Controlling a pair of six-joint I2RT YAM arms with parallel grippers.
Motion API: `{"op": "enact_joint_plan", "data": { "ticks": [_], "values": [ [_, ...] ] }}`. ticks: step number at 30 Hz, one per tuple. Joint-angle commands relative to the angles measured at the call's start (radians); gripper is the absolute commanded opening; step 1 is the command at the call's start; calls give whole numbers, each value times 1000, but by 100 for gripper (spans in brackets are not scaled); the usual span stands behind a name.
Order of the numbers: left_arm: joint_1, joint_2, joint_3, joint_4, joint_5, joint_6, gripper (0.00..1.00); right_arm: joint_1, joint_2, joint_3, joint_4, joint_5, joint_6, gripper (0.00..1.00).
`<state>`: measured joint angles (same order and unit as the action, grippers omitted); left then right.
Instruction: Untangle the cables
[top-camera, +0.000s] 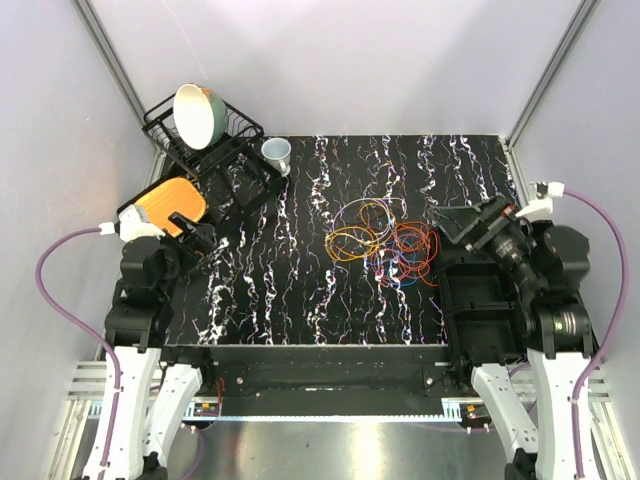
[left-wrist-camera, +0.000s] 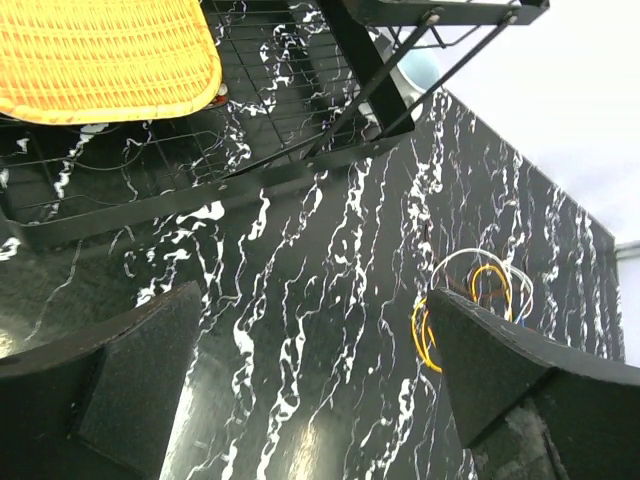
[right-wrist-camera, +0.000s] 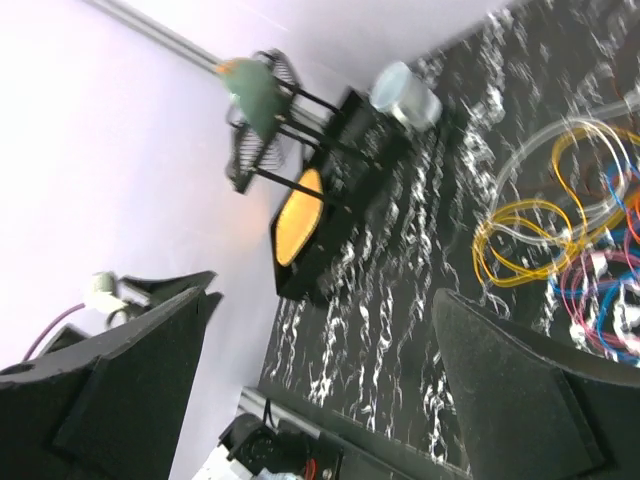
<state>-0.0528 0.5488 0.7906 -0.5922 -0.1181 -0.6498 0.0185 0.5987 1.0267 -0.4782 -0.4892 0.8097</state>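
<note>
Left gripper (left-wrist-camera: 320, 350) beside black rack (top-camera: 215, 150): fingers spread wide, empty, well apart from cables, likely waiting. Cables (top-camera: 385, 245) lie mid-table (top-camera: 280, 300), toward right, loops all mixed up. Right gripper (right-wrist-camera: 320, 350) just beside pile: spread wide, empty, looks ready for first grab.
</note>
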Motion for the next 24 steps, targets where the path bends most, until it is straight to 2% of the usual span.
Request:
{"op": "enact_joint_plan", "data": {
  "ticks": [1, 4, 7, 8, 11, 14, 15, 17, 18, 21, 24],
  "values": [
    [4, 49, 104, -116, 14, 78, 99, 0, 121, 58, -173, 73, -20, 100],
    [4, 131, 114, -169, 1, 81, 99, 0, 154, 43, -221, 42, -64, 100],
    [4, 215, 111, -175, 118, 119, 99, 0, 168, -13, -174, -70, -108, 100],
    [4, 221, 99, -132, 221, 139, 99, 0, 186, -29, -136, -72, -107, 97],
    [-51, 204, 75, -86, 209, 151, 99, 1, 275, -42, -149, -11, -138, 93],
    [-212, 292, 117, -75, 121, 153, 99, 11, 381, -54, -122, 46, -170, 91],
    [-304, 325, 149, -66, 86, 147, 97, 15, 407, -54, -111, 67, -178, 90],
    [-402, 451, 182, -13, 32, 128, 94, 43, 492, -45, -70, 126, -198, 89],
    [-492, 502, 221, 8, 9, 124, 94, 50, 521, -25, -60, 139, -207, 89],
    [-600, 702, 335, 48, -37, 101, 88, 72, 637, 30, -46, 182, -248, 88],
    [-648, 914, 467, 74, -23, 94, 80, 70, 702, 53, -37, 233, -300, 88]
  ]
}}
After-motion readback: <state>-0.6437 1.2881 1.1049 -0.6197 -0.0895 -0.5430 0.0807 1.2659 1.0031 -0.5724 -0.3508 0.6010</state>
